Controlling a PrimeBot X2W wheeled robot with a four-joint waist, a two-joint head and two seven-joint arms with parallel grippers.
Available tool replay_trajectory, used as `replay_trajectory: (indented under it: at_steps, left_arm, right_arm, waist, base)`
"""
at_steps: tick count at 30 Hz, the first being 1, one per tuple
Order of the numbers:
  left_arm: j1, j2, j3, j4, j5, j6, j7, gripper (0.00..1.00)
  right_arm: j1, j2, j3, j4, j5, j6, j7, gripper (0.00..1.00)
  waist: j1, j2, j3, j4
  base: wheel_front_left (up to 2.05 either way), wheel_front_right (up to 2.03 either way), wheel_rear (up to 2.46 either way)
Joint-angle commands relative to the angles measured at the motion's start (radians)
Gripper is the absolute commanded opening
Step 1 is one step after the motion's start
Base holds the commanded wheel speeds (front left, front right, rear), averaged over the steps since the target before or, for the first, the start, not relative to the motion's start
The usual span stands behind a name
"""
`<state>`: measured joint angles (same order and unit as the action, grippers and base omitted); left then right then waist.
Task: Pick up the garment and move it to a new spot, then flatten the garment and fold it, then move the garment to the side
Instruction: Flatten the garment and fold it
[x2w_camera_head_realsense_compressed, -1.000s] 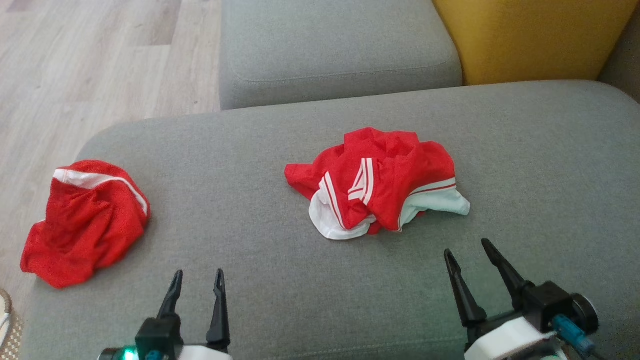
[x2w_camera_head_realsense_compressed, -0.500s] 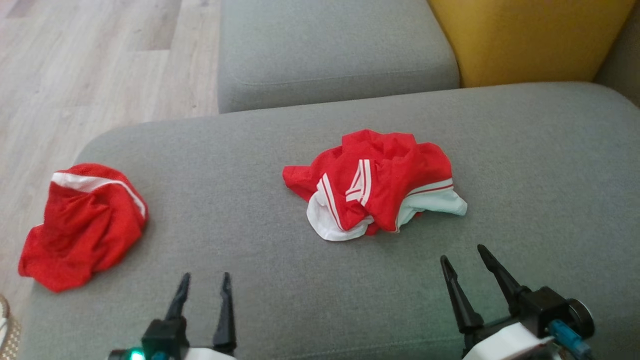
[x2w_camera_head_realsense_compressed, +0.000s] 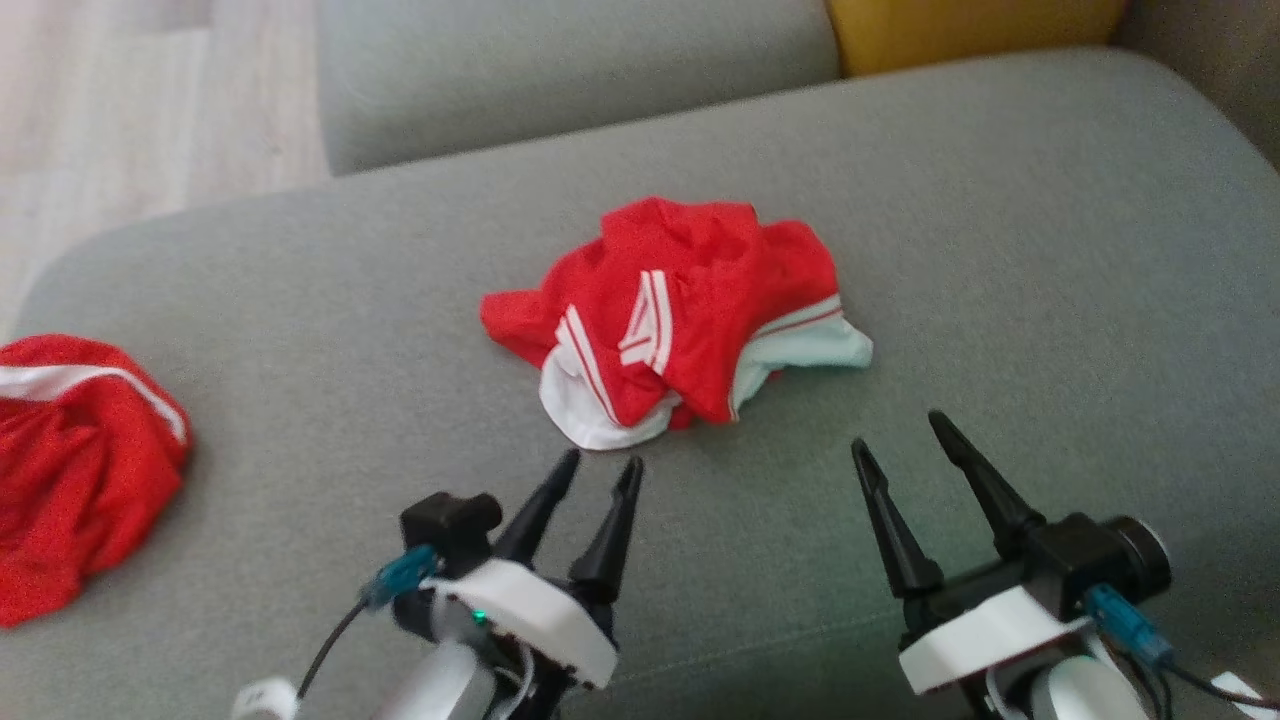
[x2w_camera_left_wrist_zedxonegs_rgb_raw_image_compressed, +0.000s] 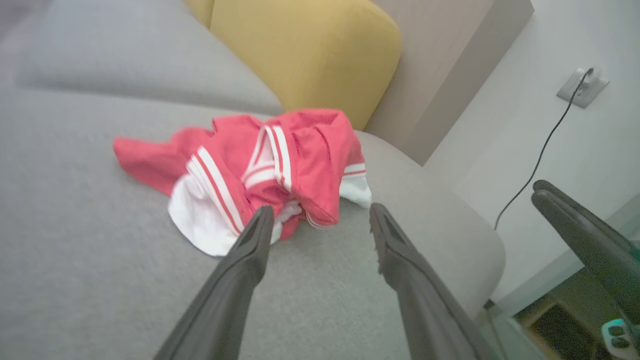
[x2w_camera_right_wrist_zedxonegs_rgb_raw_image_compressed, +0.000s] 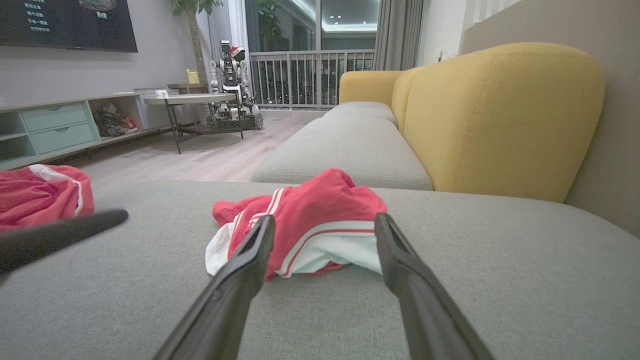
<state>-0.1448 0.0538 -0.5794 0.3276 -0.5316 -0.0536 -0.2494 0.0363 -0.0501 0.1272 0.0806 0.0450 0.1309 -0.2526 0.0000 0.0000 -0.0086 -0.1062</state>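
A crumpled red garment (x2w_camera_head_realsense_compressed: 680, 315) with white stripes and white panels lies in a heap mid-cushion; it also shows as garment (x2w_camera_left_wrist_zedxonegs_rgb_raw_image_compressed: 260, 165) and garment (x2w_camera_right_wrist_zedxonegs_rgb_raw_image_compressed: 305, 225). My left gripper (x2w_camera_head_realsense_compressed: 603, 467) is open, its tips just short of the heap's near white edge. To the heap's near right, my right gripper (x2w_camera_head_realsense_compressed: 898, 430) stands open and empty, a little off the cloth. In each wrist view the left gripper (x2w_camera_left_wrist_zedxonegs_rgb_raw_image_compressed: 317, 215) and right gripper (x2w_camera_right_wrist_zedxonegs_rgb_raw_image_compressed: 324, 225) frame the heap with nothing between the fingers.
A second red garment (x2w_camera_head_realsense_compressed: 70, 460) lies at the grey cushion's (x2w_camera_head_realsense_compressed: 1050, 250) left end, near the edge over the wood floor (x2w_camera_head_realsense_compressed: 130, 110). Another grey cushion (x2w_camera_head_realsense_compressed: 560, 70) and a yellow backrest (x2w_camera_right_wrist_zedxonegs_rgb_raw_image_compressed: 500, 120) lie beyond. A wall with a socket and cable (x2w_camera_left_wrist_zedxonegs_rgb_raw_image_compressed: 582, 87) is to the right.
The head camera has dipped and shifted right. My left arm has swung forward and right toward the heap. The right gripper has moved slightly forward. Both stay open.
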Motion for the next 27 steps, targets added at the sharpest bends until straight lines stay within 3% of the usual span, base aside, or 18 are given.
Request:
replay_trajectory:
  at_steps: [1,4,12,15,22,25,26,27]
  left_arm:
    - [-0.078,-0.004,-0.011,0.019,-0.087,-0.011,-0.01,1.0]
    - [-0.176,-0.004,-0.084,0.087,-0.24,-0.008,0.005,1.0]
    - [-0.368,-0.004,-0.177,0.194,-0.377,0.02,-0.007,1.0]
    - [-0.409,-0.004,-0.184,0.235,-0.401,0.028,-0.011,1.0]
    - [-0.447,-0.004,-0.13,0.271,-0.347,0.114,-0.012,1.0]
    - [-0.433,-0.004,-0.116,0.257,-0.357,0.097,-0.012,1.0]
    - [-0.43,-0.004,-0.116,0.25,-0.364,0.086,-0.012,0.58]
    - [-0.428,-0.004,-0.112,0.242,-0.373,0.077,-0.012,0.09]
  right_arm:
    - [-0.051,0.0,0.03,-0.039,0.0,0.0,-0.009,1.0]
    - [-0.073,0.0,0.035,-0.05,0.015,0.0,-0.009,1.0]
    - [-0.12,0.0,0.037,-0.056,0.029,0.0,-0.009,1.0]
    - [-0.133,0.0,0.039,-0.056,0.033,0.0,-0.009,1.0]
    - [-0.145,0.0,0.034,-0.06,0.04,0.0,-0.009,1.0]
    - [-0.144,0.0,0.044,-0.054,0.043,0.0,-0.009,1.0]
    - [-0.143,0.0,0.046,-0.053,0.043,0.0,-0.009,1.0]
    - [-0.143,0.0,0.047,-0.052,0.044,0.0,-0.009,1.0]
  waist:
    - [0.0,0.0,0.051,-0.051]
    - [0.0,0.0,0.105,-0.077]
    - [0.0,0.0,0.189,-0.12]
    - [0.0,0.0,0.209,-0.133]
    - [0.0,0.0,0.233,-0.143]
    - [0.0,0.0,0.227,-0.147]
    - [0.0,0.0,0.225,-0.147]
    - [0.0,0.0,0.223,-0.147]
  base:
    - [0.0,0.0,0.0]
    - [0.0,0.0,0.0]
    - [0.0,0.0,0.0]
    - [0.0,0.0,0.0]
    - [0.0,0.0,0.0]
    - [0.0,0.0,0.0]
    - [0.0,0.0,0.0]
    - [0.0,0.0,0.0]
